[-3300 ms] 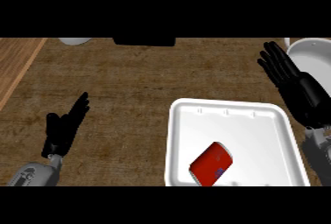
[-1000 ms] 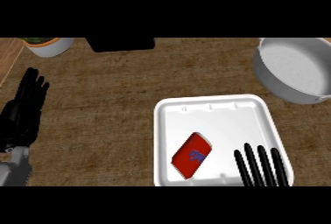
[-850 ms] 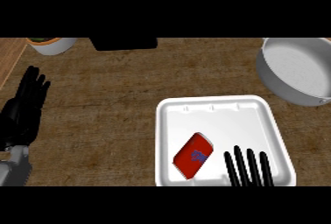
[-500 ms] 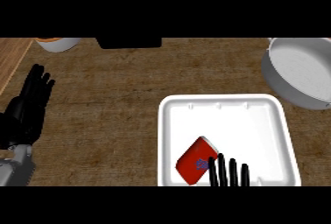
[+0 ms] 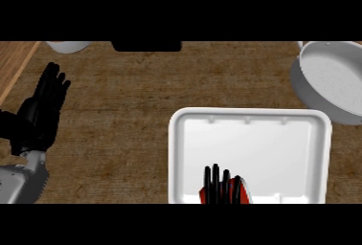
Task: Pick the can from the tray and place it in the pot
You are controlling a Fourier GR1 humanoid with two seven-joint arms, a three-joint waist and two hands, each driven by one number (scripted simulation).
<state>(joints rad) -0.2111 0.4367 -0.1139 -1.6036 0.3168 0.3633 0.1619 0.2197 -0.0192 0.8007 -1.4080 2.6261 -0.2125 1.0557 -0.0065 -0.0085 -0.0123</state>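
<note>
- Desk [image 5: 141, 95]: one brown wood-grain top filling the view; a paler strip runs along its far-left edge.
- Tray [image 5: 247, 143]: one, white, a rounded rectangle at lower centre-right. Its near edge is cut off by the bottom of the view.
- Pot [image 5: 329, 76]: one, grey and round, at the upper right. It is partly out of view and stands just beyond the tray's far right corner, with nothing seen inside it.
- Left hand [image 5: 42, 115]: one, black, at the view's left. It is open with fingers straight and pointing up, holds nothing, and is well apart from the tray.
- Black block [image 5: 146, 46]: one, at the top edge, only partly seen.
- Pale round object [image 5: 68, 46]: one, at the top left, cut off by the edge.
- Right hand [image 5: 225, 186]: only its fingers show, at the tray's near edge. They are straight, side by side, and laid over the can, not curled round it.
- Can [image 5: 244, 195]: one, red, lying in the tray at its near edge. It is mostly hidden under the right hand's fingers.
</note>
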